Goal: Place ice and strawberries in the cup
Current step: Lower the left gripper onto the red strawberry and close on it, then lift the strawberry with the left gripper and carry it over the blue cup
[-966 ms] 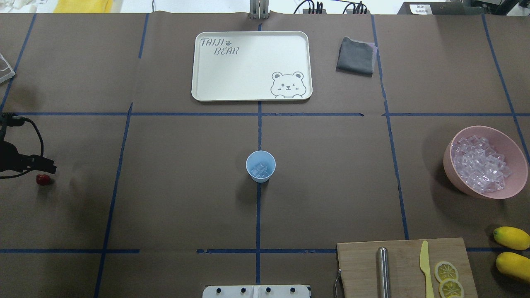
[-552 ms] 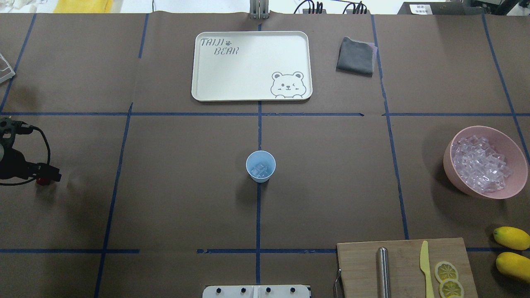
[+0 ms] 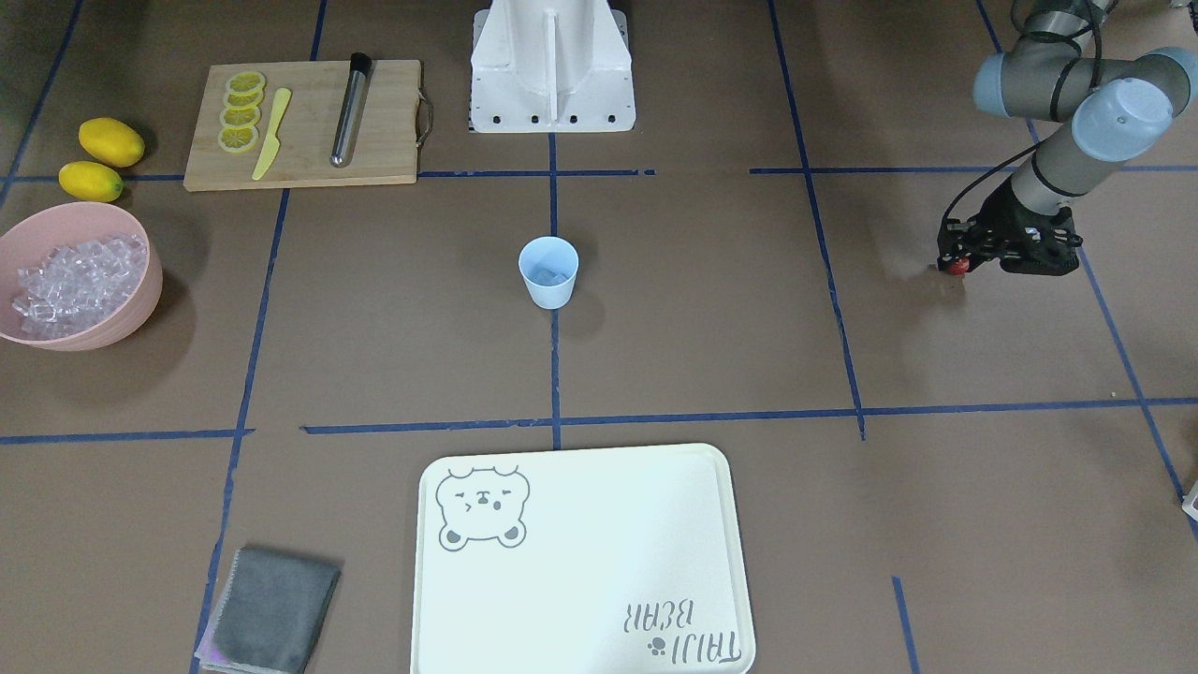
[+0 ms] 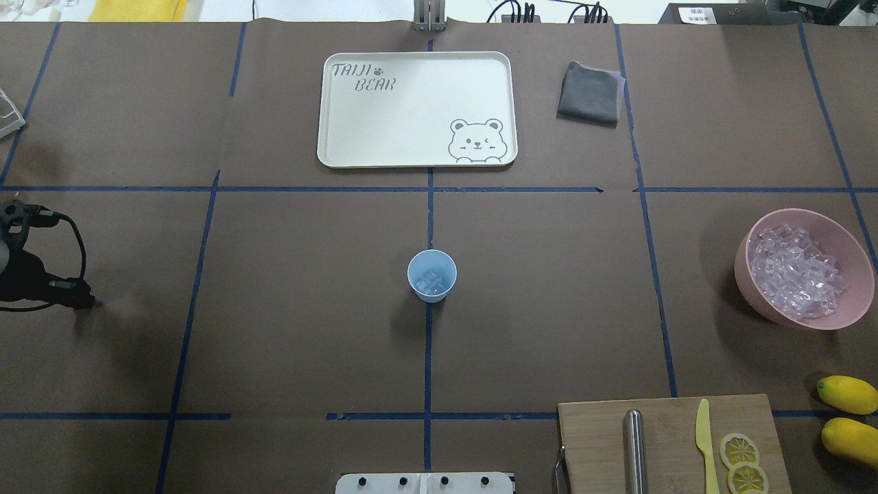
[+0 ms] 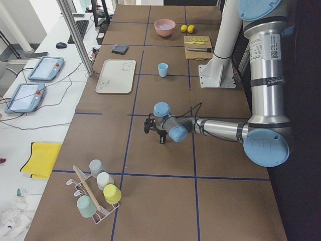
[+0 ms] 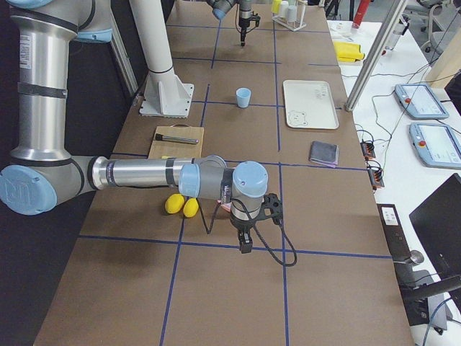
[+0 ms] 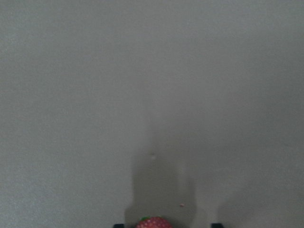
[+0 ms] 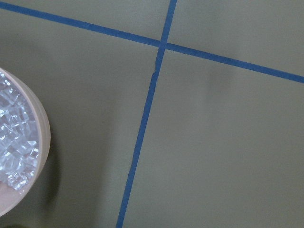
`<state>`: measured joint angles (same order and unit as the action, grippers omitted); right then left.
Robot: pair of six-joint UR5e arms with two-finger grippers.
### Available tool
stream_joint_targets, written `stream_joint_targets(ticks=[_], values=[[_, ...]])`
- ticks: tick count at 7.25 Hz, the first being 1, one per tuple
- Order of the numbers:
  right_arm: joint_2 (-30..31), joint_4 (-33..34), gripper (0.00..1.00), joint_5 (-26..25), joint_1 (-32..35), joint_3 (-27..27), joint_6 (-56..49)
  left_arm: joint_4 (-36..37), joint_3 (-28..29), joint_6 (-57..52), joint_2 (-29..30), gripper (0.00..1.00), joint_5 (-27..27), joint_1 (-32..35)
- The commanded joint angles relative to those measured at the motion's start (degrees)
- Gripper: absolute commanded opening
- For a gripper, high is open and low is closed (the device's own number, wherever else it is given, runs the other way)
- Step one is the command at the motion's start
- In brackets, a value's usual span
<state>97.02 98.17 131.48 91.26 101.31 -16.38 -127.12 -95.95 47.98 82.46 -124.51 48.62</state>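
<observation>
Down on the brown bench (image 4: 274, 343), the left end effector (image 4: 88, 302) stands with jaws open astride the tiny strawberry (image 7: 154, 222).

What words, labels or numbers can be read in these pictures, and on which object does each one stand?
"TAIJI BEAR": printed on the white tray, next to a paw mark and a bear drawing.
White label on the dark box at the table's far edge: too small to read.
Stickers on the left arm: too small to read.
No other readable text.
</observation>
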Motion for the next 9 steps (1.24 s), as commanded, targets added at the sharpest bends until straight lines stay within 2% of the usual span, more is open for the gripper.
stream_joint_targets(ticks=[1,2,5,6,7,9], values=[[-0.1,0.0,1.00,0.0,0.1,0.2,0.0,0.3,-1.9,-0.1,-0.8,0.00,-1.8,0.3],[-0.1,0.1,1.00,0.0,0.1,0.4,0.1,2.0,-4.7,-0.1,-1.0,0.00,-5.6,0.9],[0.0,0.0,1.00,0.0,0.1,0.6,0.1,21.0,-21.2,-0.3,-0.3,0.00,-5.2,2.1],[0.0,0.1,1.00,0.0,0.0,0.6,0.1,27.6,-25.3,-0.1,1.6,0.00,-5.1,1.9],[0.0,0.0,1.00,0.0,0.0,0.6,0.0,35.0,-27.9,0.1,7.0,0.00,-4.6,1.8],[0.0,0.1,1.00,0.0,0.1,0.6,0.0,51.6,-28.3,0.1,22.7,0.00,0.5,1.0]])
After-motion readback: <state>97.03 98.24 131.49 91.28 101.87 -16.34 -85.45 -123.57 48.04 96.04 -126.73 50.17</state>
